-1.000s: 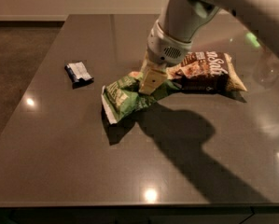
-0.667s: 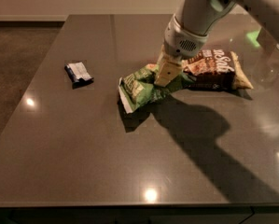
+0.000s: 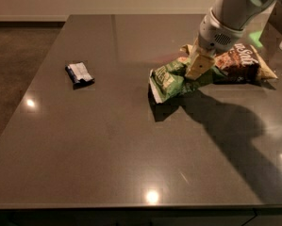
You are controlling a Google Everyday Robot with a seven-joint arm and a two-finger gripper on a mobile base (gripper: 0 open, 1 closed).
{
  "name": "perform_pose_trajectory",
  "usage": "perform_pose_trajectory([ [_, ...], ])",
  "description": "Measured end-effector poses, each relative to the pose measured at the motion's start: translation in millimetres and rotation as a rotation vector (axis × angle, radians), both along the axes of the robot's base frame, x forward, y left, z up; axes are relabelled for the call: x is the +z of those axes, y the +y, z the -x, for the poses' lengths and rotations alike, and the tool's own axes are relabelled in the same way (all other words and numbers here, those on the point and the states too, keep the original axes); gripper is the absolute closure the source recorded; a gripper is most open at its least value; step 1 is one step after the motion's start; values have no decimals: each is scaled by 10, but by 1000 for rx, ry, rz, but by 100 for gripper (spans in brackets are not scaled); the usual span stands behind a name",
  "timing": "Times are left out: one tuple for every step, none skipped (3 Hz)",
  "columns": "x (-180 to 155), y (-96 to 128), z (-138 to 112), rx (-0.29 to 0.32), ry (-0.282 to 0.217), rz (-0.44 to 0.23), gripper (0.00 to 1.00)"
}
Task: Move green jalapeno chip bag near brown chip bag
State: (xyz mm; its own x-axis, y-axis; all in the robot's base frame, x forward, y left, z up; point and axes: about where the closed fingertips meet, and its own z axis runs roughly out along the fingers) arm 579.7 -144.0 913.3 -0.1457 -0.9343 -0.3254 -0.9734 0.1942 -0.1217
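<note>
- Currently the hand (image 3: 194,74) sits low over the tabletop (image 3: 107,140), just left of the brown chip bag (image 3: 239,62), with its pale fingers (image 3: 199,60) pointing down and slightly leftward.
- Its two fingers are opening, with a gap between them. They are at the crinkled right end of the green chip bag (image 3: 169,81).
- The green chip bag stretches out to the left of the brown chip bag, tilted, with its white end seam at the end farthest from that bag.
- A dark patch lies under that far end. I cannot tell whether the end rests on the tabletop or is slightly raised.
- The crinkled end of the green chip bag reaches the left edge of the brown chip bag. The two look to be touching or overlapping there, but the hand hides the exact meeting point.
- The brown chip bag lies flat, its dark centre face up with white lettering ending in "Salt", and pale ends on either side.
- The white and grey arm (image 3: 230,13) rises from the hand up and to the right, above the left part of the brown chip bag.
- The arm's shadow (image 3: 225,121) falls on the tabletop on the camera side of the brown chip bag.
- A small dark-blue-and-white wrapper (image 3: 79,73) lies flat well to the left of the brown chip bag, beyond the green one and touching nothing else.
</note>
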Motion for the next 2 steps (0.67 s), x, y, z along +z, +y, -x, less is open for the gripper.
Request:
perform_pose_trajectory([
  [-9, 17, -17, 1, -3, -2, 51],
  [-21, 31, -32, 1, -6, -4, 27],
])
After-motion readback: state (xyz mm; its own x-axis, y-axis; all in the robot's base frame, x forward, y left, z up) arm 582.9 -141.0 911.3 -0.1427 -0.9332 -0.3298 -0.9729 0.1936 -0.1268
